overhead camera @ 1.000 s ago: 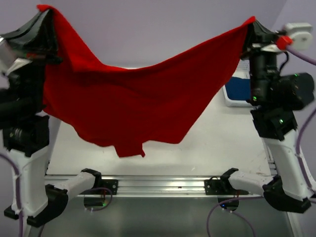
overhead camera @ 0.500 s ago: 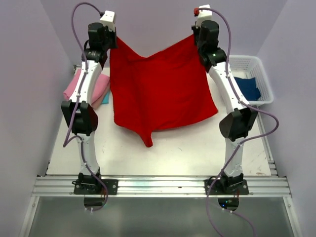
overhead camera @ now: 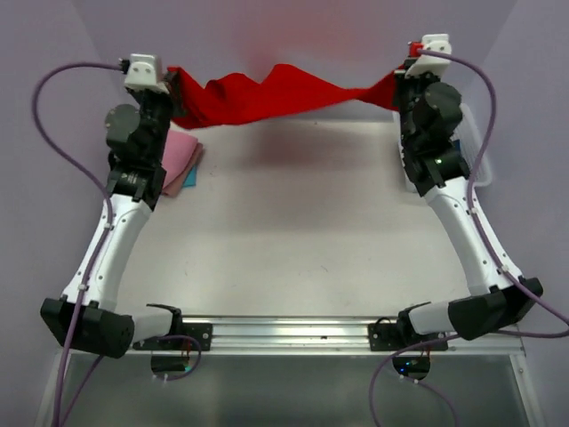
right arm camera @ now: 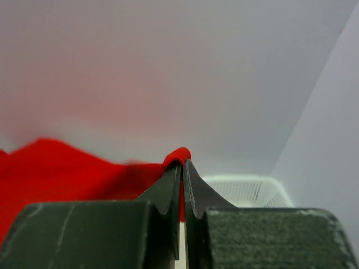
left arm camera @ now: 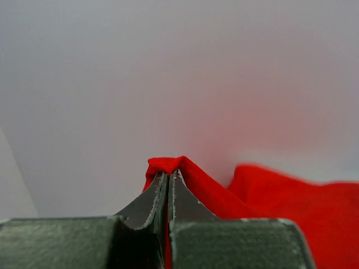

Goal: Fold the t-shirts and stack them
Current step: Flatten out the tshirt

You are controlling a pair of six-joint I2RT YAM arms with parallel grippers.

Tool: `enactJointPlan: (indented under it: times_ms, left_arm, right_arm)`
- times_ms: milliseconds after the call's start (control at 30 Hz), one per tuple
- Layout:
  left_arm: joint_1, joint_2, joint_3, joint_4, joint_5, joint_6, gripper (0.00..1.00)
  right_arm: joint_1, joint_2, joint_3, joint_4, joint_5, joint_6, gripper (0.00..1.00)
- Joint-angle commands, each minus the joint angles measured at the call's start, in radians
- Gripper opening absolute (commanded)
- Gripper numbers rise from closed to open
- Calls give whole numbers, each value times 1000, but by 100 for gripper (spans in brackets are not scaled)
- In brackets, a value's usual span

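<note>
A bright red t-shirt [overhead camera: 280,93] hangs stretched between my two grippers along the table's far edge, rumpled and sagging in the middle. My left gripper [overhead camera: 176,78] is shut on its left corner, seen pinched between the jaws in the left wrist view [left arm camera: 168,168]. My right gripper [overhead camera: 397,82] is shut on its right corner, seen in the right wrist view [right arm camera: 182,159]. A folded pink t-shirt [overhead camera: 178,153] lies on a turquoise one [overhead camera: 188,178] at the table's far left, partly behind the left arm.
A white mesh basket [right arm camera: 247,188] stands at the far right, mostly hidden behind the right arm in the top view; something dark blue [overhead camera: 456,145] shows in it. The white table [overhead camera: 293,222] lies between the arms; purple walls enclose it.
Both arms have swung away toward the far edge, carrying the red t-shirt from hanging spread over the table's middle to stretched low along the back.
</note>
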Motion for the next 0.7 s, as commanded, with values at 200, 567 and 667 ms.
enactJointPlan:
  times_ms: [200,567,667]
  left_arm:
    - [11,109,-538,-27,-4,-295,0]
    - [-95,-204,-694,-320,-51,-421,0]
    - [-101,-297,-684,-422,-37,-450,0]
  right_arm:
    - [13,173,-416,-205,-81,292,0]
    - [155,-40,-614,-358,25,315,0]
    - [168,-91,-626,-409,54,318,0]
